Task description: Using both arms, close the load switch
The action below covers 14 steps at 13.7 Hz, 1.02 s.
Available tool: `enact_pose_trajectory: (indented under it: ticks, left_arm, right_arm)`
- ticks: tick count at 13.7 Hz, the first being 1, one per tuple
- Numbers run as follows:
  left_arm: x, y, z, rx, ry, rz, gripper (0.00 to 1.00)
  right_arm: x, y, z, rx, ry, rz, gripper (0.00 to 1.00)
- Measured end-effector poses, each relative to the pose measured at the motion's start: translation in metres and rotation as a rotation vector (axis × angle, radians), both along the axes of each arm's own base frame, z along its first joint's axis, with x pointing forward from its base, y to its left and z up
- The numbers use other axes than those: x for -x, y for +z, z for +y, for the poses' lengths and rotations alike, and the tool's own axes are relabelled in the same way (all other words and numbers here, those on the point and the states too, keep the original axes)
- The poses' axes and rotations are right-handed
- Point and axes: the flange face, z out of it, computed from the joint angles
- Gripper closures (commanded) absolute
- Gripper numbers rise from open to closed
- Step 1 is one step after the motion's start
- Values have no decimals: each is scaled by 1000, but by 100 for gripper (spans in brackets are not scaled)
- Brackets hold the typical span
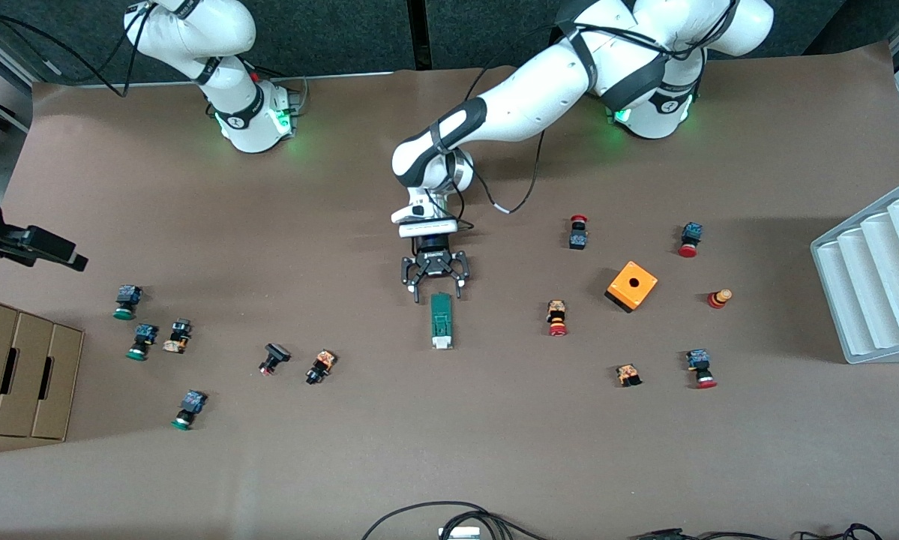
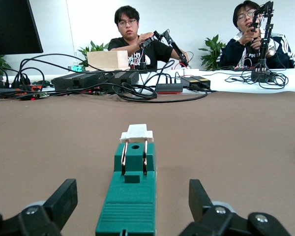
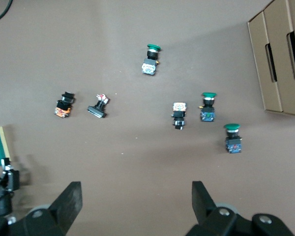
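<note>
The load switch (image 1: pixel 440 321) is a narrow dark-green block lying flat mid-table, its white sliding piece (image 1: pixel 441 343) at the end nearer the front camera. My left gripper (image 1: pixel 437 294) is low over the switch's other end and stands open, one finger on each side of the block without touching it. The left wrist view shows the switch (image 2: pixel 132 182) running away from between the left gripper's (image 2: pixel 132 191) jaws, with the white piece (image 2: pixel 136 132) at its tip. My right gripper (image 1: pixel 59 253) hangs open and empty above the right arm's end of the table; in its wrist view the right gripper (image 3: pixel 136 194) has push-buttons ahead of it on the table.
Green-capped push-buttons (image 1: pixel 128 301) and a cardboard box (image 1: pixel 22 367) lie toward the right arm's end. Red push-buttons (image 1: pixel 557 318), an orange cube (image 1: pixel 631 286) and a white ribbed tray (image 1: pixel 876 277) lie toward the left arm's end. Two small buttons (image 1: pixel 320 366) sit beside the switch.
</note>
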Motion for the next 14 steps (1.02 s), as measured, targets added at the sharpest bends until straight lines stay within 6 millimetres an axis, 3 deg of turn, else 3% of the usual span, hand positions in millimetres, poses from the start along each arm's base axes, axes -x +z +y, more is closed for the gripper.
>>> enact_pose_trajectory:
  ticks: [3, 7, 14]
  left_arm:
    - [9, 33, -13, 44, -5, 30, 0]
    - [13, 96, -27, 87, -3, 71, 0]
    - [17, 239, -39, 88, 20, 225, 0]
  right_arm:
    - [-1, 1, -1, 20, 15, -3, 1]
    - [-2, 10, -2, 41, 17, -19, 1]
    - [-5, 11, 1, 47, 24, -36, 1]
